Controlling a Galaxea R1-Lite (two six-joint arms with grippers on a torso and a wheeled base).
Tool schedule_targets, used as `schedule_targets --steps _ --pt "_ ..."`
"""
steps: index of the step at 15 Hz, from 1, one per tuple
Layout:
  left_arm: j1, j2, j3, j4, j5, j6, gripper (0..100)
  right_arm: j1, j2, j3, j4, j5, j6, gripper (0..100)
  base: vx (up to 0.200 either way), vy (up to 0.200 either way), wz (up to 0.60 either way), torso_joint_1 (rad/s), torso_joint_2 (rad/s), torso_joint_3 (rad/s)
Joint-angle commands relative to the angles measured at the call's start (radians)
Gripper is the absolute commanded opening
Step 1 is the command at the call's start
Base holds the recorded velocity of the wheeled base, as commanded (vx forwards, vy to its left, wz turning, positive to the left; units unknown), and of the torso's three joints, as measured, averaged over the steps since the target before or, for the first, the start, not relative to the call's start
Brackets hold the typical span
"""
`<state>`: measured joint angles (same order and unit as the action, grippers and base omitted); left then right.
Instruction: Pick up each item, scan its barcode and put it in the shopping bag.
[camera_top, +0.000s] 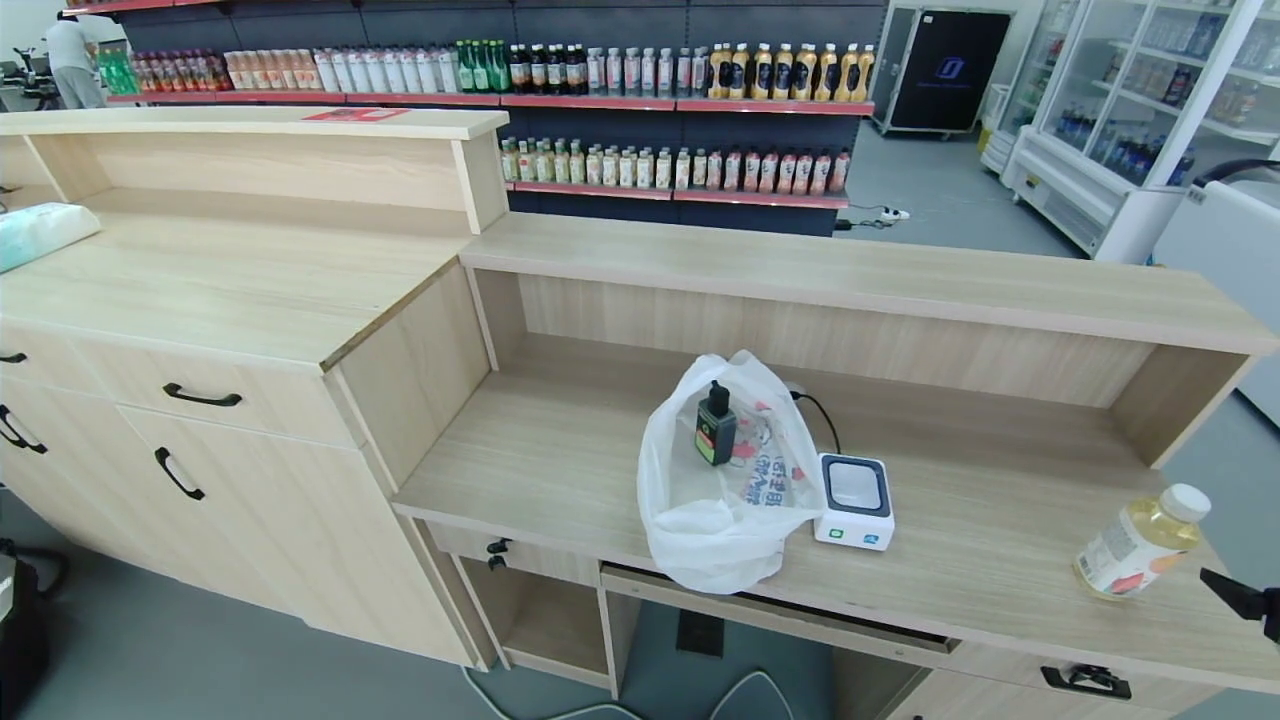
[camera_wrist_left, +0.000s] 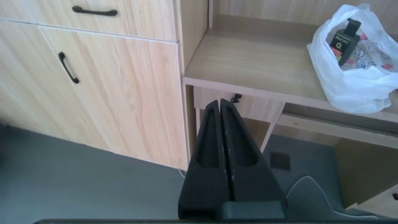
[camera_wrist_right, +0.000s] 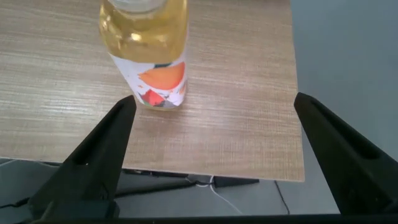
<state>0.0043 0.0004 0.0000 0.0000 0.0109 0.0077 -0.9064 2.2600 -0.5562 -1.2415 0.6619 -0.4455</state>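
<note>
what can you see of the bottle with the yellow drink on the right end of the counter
The bottle looks like clear plastic, filled with pale yellow liquid. It has a white cap and a white label with orange-red print. It stands on its base on the wooden counter, near the front right corner, well apart from the scanner and the shopping bag. Only the counter touches it. The right end effector is open just short of it, without contact.

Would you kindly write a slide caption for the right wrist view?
Open right gripper facing a yellow drink bottle standing near the edge of the wooden counter.
</note>
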Motion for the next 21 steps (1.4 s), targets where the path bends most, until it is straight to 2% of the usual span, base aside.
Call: schedule_targets --steps 1,3,6,9,13,14,21 --pt "0.000 0.000 0.000 0.000 0.001 0.000 0 0.043 0.024 -0.039 -0.001 -0.004 0.001 100 0.000 0.000 0.00 0.000 0.00 0.000" --pt "0.000 0.000 0.000 0.000 0.000 0.000 0 0.076 0.041 -0.053 -0.003 -0.008 -0.002 100 0.000 0.000 0.00 0.000 0.00 0.000" --pt "0.000 0.000 0.000 0.000 0.000 0.000 0 0.126 0.072 -0.054 -0.024 -0.071 -0.004 100 0.000 0.000 0.00 0.000 0.00 0.000" --pt "0.000 0.000 0.000 0.000 0.000 0.000 0 0.159 0.098 -0.067 -0.035 -0.077 -0.005 100 0.000 0.000 0.00 0.000 0.00 0.000" --pt "0.000 0.000 0.000 0.000 0.000 0.000 0 0.181 0.138 -0.102 -0.061 -0.088 -0.009 100 0.000 0.000 0.00 0.000 0.00 0.000" --pt "0.000 0.000 0.000 0.000 0.000 0.000 0 0.193 0.158 -0.116 -0.076 -0.122 -0.009 100 0.000 0.000 0.00 0.000 0.00 0.000" --pt "0.000 0.000 0.000 0.000 0.000 0.000 0 0.251 0.211 -0.133 -0.122 -0.127 -0.007 100 0.000 0.000 0.00 0.000 0.00 0.000"
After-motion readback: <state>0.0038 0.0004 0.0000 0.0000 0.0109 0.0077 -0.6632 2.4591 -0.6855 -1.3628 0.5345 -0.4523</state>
